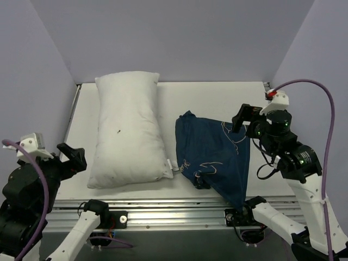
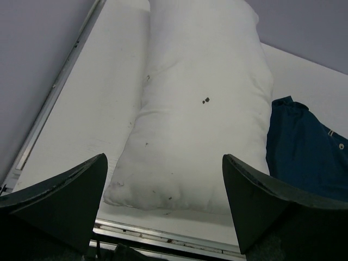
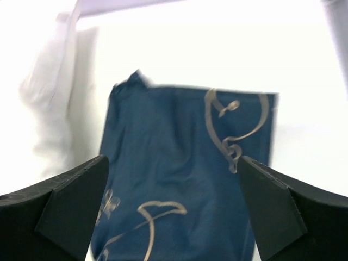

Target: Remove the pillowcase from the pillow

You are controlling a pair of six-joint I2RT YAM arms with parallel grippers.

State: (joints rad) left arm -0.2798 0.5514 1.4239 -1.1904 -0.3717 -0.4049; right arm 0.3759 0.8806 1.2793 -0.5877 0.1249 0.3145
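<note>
Pillowcase (image 1: pixel 215 155) looks fully off the pillow (image 1: pixel 129 130) imo, so you're basically done w/ the task. Your right gripper (image 3: pixel 173 163) has its jaws wide apart, nothing pinched. The navy fabric lies rumpled straight ahead of them, filling the gap btw the fingers. Left gripper (image 2: pixel 164 159) is spread wide too, w/ the bare white cushion right out front of the jaws and the cover off past the right finger. Both lie side by side on the table (image 1: pixel 217 98), close at the near corner, can't tell if touching. Prob the jaws are apart bc neither thing needs holding.
</note>
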